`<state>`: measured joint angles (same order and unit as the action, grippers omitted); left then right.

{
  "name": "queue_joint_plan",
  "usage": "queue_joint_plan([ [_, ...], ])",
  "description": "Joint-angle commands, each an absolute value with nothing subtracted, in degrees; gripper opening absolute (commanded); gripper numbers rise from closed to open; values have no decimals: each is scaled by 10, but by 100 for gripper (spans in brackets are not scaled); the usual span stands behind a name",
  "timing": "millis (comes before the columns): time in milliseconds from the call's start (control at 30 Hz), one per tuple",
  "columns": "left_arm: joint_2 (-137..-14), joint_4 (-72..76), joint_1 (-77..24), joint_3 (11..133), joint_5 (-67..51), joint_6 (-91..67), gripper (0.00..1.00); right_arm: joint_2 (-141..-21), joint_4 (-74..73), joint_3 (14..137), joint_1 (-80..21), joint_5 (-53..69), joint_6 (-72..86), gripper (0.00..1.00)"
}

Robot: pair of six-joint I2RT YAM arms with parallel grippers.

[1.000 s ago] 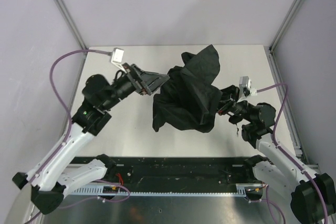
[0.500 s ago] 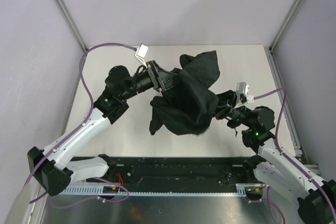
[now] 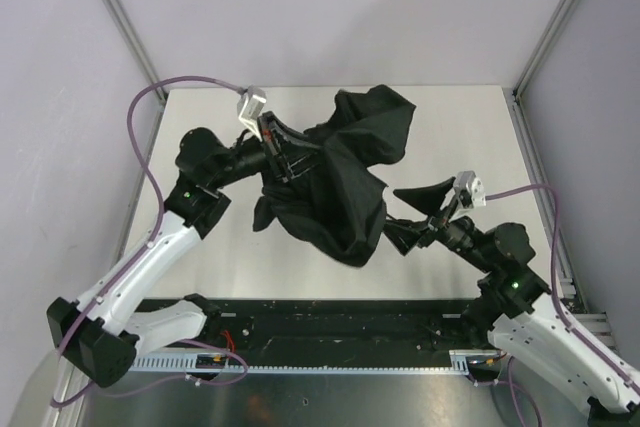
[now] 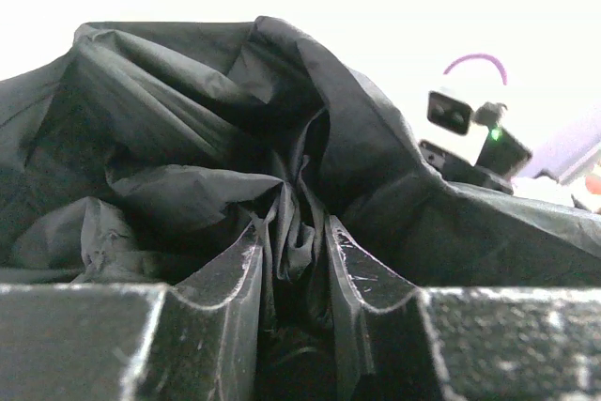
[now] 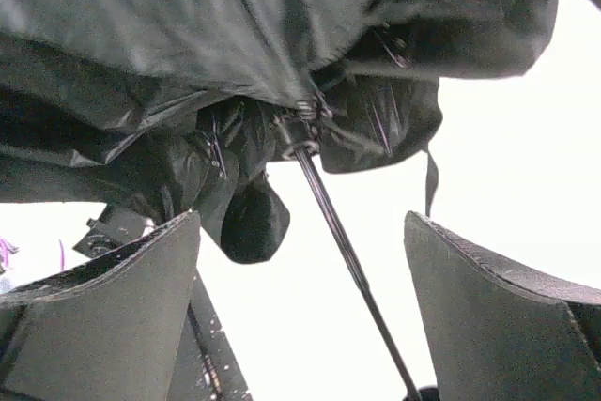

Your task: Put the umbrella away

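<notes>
The umbrella [image 3: 340, 182] is a crumpled black mass of fabric hanging over the middle of the white table. My left gripper [image 3: 305, 154] reaches in from the left and is shut on a bunch of its canopy. In the left wrist view the folds [image 4: 299, 232] are pinched between the two fingers. My right gripper [image 3: 392, 209] stands open just off the umbrella's near right side. In the right wrist view its gripper [image 5: 301, 218] has wide-apart fingers, and the thin metal shaft [image 5: 343, 241] runs down between them untouched. The canopy [image 5: 235, 53] hangs above.
The white table [image 3: 470, 137] is walled by grey panels with metal posts [image 3: 120, 22] at the back corners. A black rail [image 3: 330, 322] runs along the near edge between the arm bases. Purple cables [image 3: 140, 147] loop beside each arm.
My left gripper has closed on the canopy and drawn it to the left. My right gripper has opened, let go of the umbrella and pulled back toward the near right.
</notes>
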<state>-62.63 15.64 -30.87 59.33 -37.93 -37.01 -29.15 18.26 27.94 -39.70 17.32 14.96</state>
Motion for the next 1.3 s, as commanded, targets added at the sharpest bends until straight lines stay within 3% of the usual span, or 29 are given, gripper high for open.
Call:
queue_joint_plan([
  [0, -576, 233, -307, 590, -466, -211, 0, -220, 23, 319, -402, 145, 197, 93],
  [167, -605, 246, -312, 608, -561, -184, 0, -217, -23, 377, -402, 166, 235, 93],
  [367, -621, 247, -323, 619, -575, -181, 0, -345, -47, 488, -402, 228, 249, 74],
  [533, -632, 249, -336, 635, -572, -197, 0, -414, 10, 499, -405, 272, 274, 65],
  [800, -637, 255, -393, 665, -587, -222, 0, -475, 41, 490, -445, 162, 219, 46],
  [900, -649, 257, -417, 670, -601, -224, 0, -484, 64, 490, -451, 164, 220, 43],
  [1000, -655, 257, -422, 669, -613, -225, 0, -464, 25, 494, -451, 175, 205, 55],
  [1200, -648, 257, -398, 660, -642, -211, 0, -352, -196, 507, -443, 169, 137, 93],
  [1267, -651, 257, -383, 661, -652, -215, 0, -312, -269, 521, -443, 136, 137, 98],
])
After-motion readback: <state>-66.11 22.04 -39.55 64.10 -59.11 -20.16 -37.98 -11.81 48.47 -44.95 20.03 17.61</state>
